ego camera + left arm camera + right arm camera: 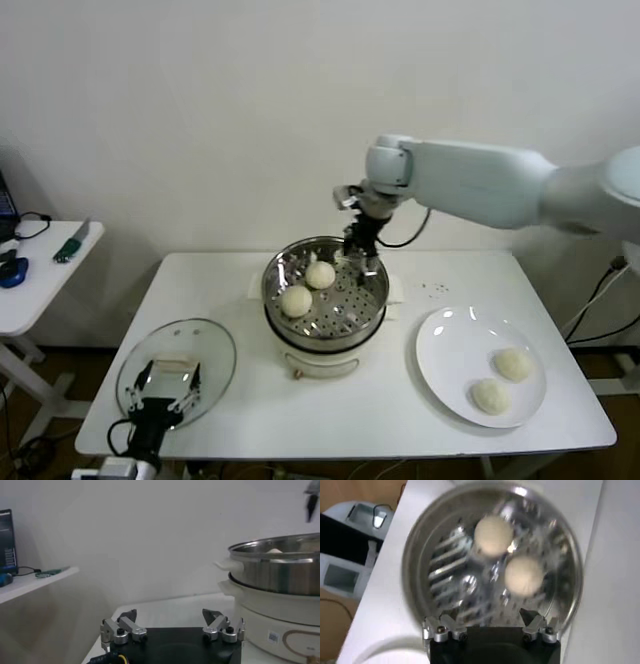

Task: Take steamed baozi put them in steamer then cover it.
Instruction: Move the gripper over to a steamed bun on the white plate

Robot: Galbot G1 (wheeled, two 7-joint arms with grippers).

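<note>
The steel steamer (372,308) sits on its white pot base mid-table and holds two baozi (320,274) (296,300). Both show in the right wrist view (493,535) (523,575). Two more baozi (513,363) (490,396) lie on the white plate (450,350) at the right. My right gripper (364,258) hangs open and empty over the steamer's back right rim; it also shows in its wrist view (489,617). The glass cover (215,350) lies flat at the front left. My left gripper (168,392) is open well above the table; it also shows in its wrist view (170,616).
A white side table (45,275) stands to the far left with a green-handled tool (70,243) and a blue object (14,270). Cables hang at the right table edge. The steamer shows at the right of the left wrist view (280,575).
</note>
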